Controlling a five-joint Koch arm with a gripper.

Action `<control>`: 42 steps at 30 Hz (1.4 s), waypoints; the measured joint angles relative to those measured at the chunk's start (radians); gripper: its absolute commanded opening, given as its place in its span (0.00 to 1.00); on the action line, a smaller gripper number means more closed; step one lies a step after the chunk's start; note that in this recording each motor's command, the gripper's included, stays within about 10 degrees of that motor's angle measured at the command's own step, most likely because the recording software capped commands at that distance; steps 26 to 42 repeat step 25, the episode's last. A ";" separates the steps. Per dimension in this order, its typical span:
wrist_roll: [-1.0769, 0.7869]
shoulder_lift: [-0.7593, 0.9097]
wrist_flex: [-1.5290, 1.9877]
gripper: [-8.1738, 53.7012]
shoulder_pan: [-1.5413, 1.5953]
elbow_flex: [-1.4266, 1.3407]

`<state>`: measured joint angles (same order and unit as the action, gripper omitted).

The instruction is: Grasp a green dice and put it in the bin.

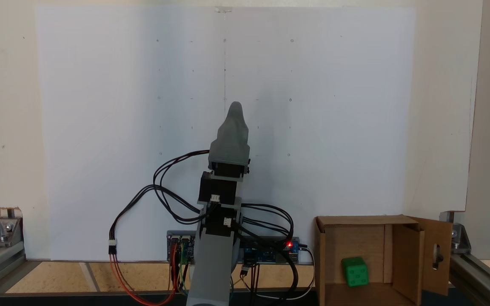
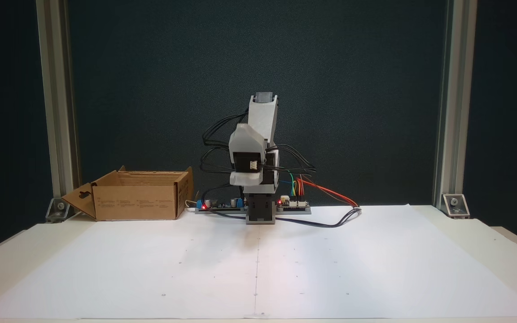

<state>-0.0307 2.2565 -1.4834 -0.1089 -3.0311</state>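
Green dice lies inside the bin, on the box floor near its left wall as the high fixed view shows it, one face with pips turned up toward that camera. The bin, a brown cardboard box, has its flaps open; the flap with the slot cutout hangs out on the right in that view and sticks out on the left in the front fixed view. The bin's front wall hides the interior from the front camera, so the dice can be placed from above alone. The arm is folded over its base between the bin and a bundle of coloured wires, with circuit boards to either side of the base and black cables looping around the joints. The gripper points up across the white sheet in the high view — its grey jaws lie one behind the other, so whether it is released or clenched cannot be told. Nothing shows between the jaws. Aluminium frame posts stand at the table's corners, with metal brackets at their feet.
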 measured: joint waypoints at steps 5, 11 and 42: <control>0.000 0.000 -0.015 0.84 0.043 -0.026; 0.000 0.000 -0.034 0.85 0.052 -0.046; 0.000 0.000 -0.034 0.85 0.077 -0.046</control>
